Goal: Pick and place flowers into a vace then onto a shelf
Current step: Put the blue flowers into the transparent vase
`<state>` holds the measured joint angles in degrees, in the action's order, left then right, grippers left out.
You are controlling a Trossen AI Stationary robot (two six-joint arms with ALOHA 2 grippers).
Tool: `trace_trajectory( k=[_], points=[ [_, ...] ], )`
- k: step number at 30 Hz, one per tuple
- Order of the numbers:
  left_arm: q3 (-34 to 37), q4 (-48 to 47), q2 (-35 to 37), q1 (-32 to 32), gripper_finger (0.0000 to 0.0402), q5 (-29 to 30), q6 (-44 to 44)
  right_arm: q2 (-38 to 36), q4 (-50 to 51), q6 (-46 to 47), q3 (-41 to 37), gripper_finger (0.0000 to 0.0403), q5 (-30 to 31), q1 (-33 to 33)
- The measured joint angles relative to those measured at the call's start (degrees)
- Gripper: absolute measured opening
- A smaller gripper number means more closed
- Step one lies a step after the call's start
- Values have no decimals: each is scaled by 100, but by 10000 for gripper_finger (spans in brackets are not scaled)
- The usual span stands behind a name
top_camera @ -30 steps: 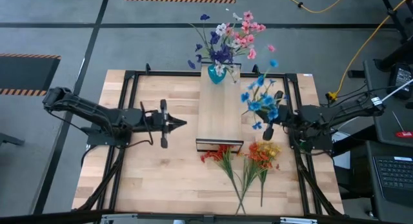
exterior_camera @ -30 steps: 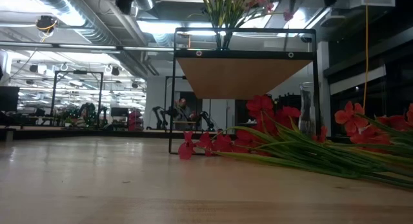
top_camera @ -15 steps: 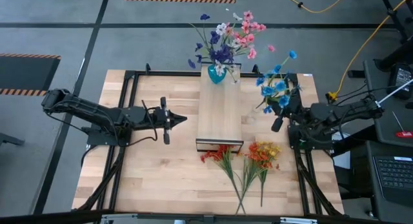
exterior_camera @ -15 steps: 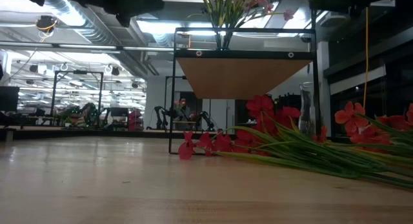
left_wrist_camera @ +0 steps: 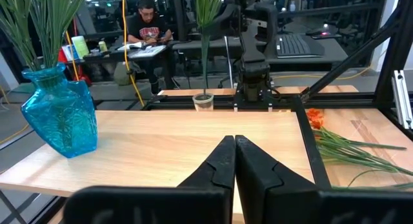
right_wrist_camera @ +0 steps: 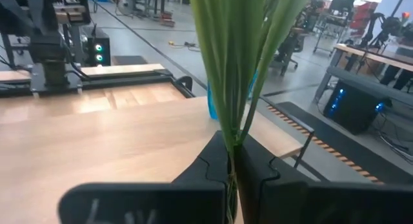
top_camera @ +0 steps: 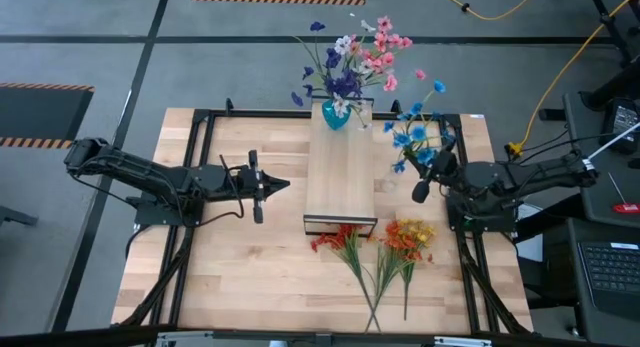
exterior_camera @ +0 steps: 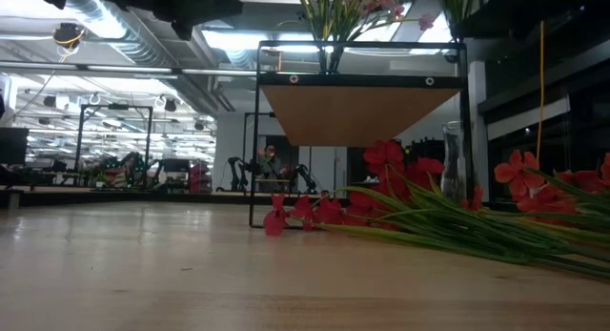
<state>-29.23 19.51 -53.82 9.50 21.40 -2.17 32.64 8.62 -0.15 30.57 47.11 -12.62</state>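
Overhead, tabletop, 2 wrist cameras

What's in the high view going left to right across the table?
Left gripper with jaws shut → shelf with the teal vase at its far end → blue flowers held in the right gripper → right arm.

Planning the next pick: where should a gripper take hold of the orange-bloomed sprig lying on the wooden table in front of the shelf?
Grip the thin green stems, probably from straight above. The orange-bloomed sprig lies flat on the wooden table, blooms toward the shelf and stems trailing toward the table's near edge, with bare wood on their right.
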Motion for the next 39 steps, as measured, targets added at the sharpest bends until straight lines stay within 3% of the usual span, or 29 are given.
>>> trace_trajectory(
  k=[11,35,39],
  points=[
    [0,0,0,0,8,-1,56,-138,-1647,-205,-1076,6,-1,324],
    [0,0,0,0,2,-1,201,-242,-3184,-34,-2506,6,-16,343],
    [-1,0,0,0,7,-1,203,-242,-3182,-11,-2529,22,-32,344]
  ],
)
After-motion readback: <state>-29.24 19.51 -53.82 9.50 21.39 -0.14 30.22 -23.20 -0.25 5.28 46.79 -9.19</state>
